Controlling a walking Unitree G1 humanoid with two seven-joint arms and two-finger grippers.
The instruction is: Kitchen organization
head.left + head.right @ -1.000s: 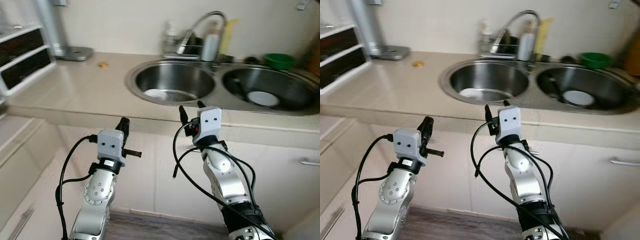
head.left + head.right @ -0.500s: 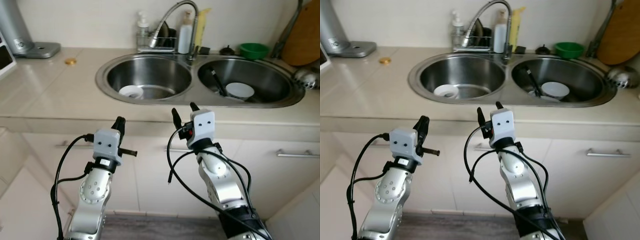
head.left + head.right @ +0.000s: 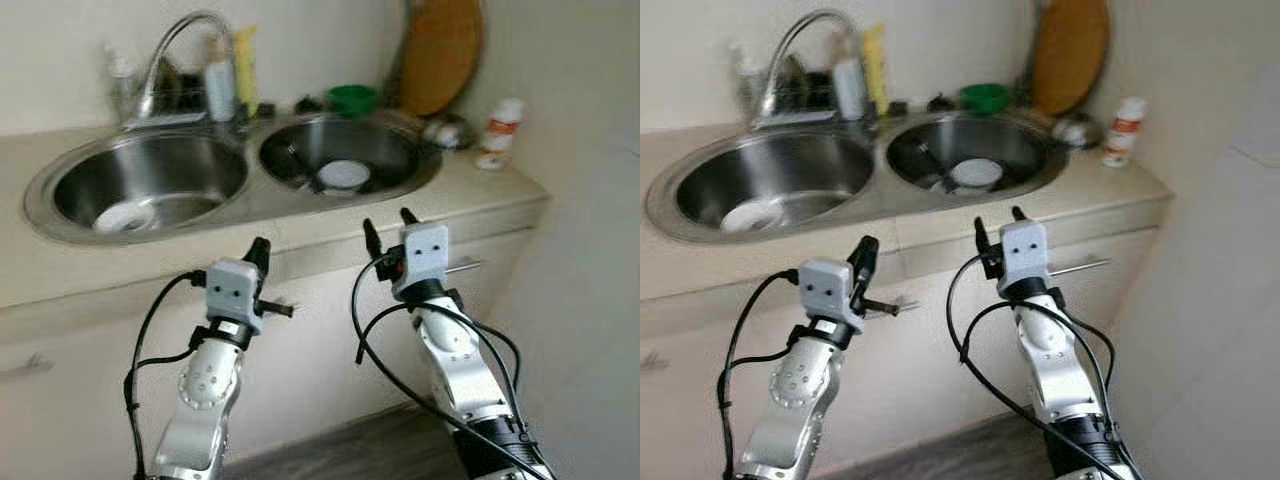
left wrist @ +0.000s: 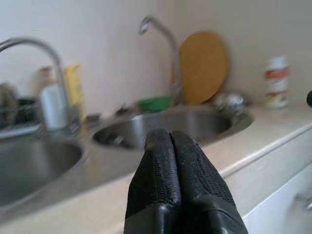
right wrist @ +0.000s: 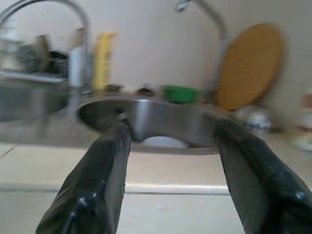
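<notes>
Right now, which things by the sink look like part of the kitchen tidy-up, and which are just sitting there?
Likely part of the job:
white bowl in the left basin
white dish in the right basin
green bowl
small bottle on the counter corner

Just there:
tap
round wooden board against the wall
yellow bottle

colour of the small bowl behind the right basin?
Green bowl, clearest in the right eye view.
</notes>
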